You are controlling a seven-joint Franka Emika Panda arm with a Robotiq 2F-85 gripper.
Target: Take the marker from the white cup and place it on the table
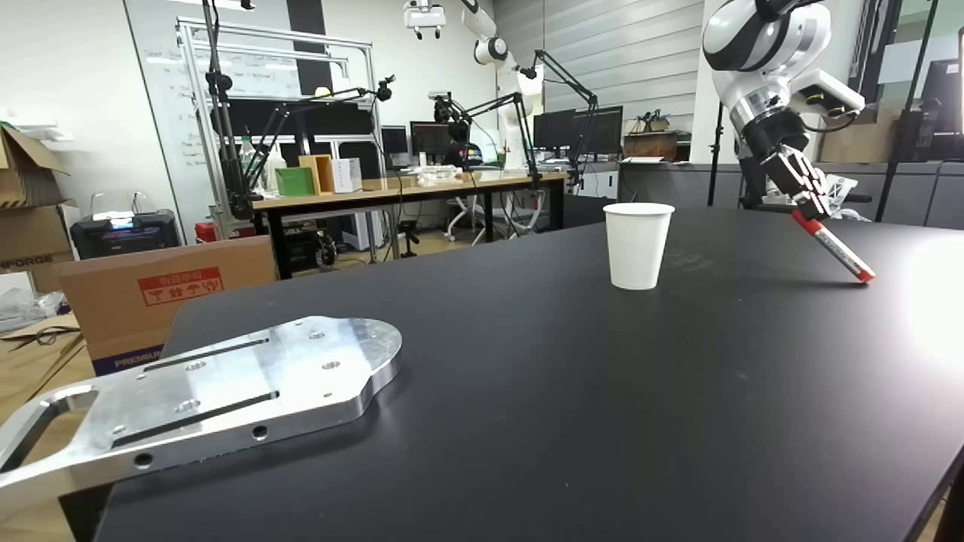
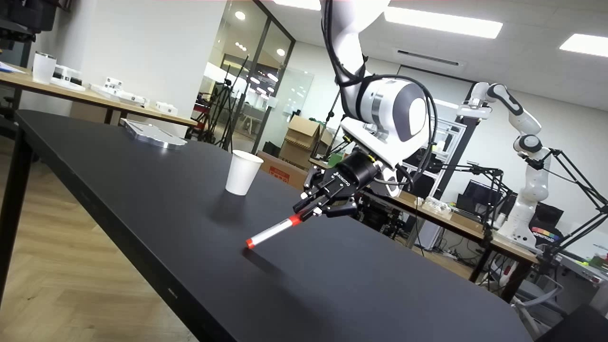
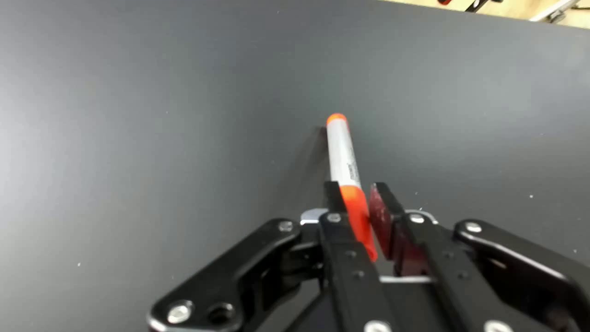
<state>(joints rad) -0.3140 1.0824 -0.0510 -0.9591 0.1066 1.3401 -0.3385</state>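
Observation:
The marker (image 1: 837,247) has a pale barrel with a red cap and a red end; it also shows in an exterior view (image 2: 273,232) and in the wrist view (image 3: 341,150). My gripper (image 1: 813,208), seen too in the wrist view (image 3: 356,196), is shut on the marker's red cap; a thin gap shows beside one pad. The marker slants down, its free end at or just above the black table (image 1: 527,421). The white cup (image 1: 637,248) stands upright, apart from my gripper, in both exterior views (image 2: 242,174). The cup's inside is hidden.
A flat silver metal plate (image 1: 271,376) lies at the table's end, seen also in an exterior view (image 2: 154,135). The table's long edge runs close by (image 2: 114,213). A cardboard box (image 1: 166,301) stands beside the table. Wooden workbenches with equipment stand behind.

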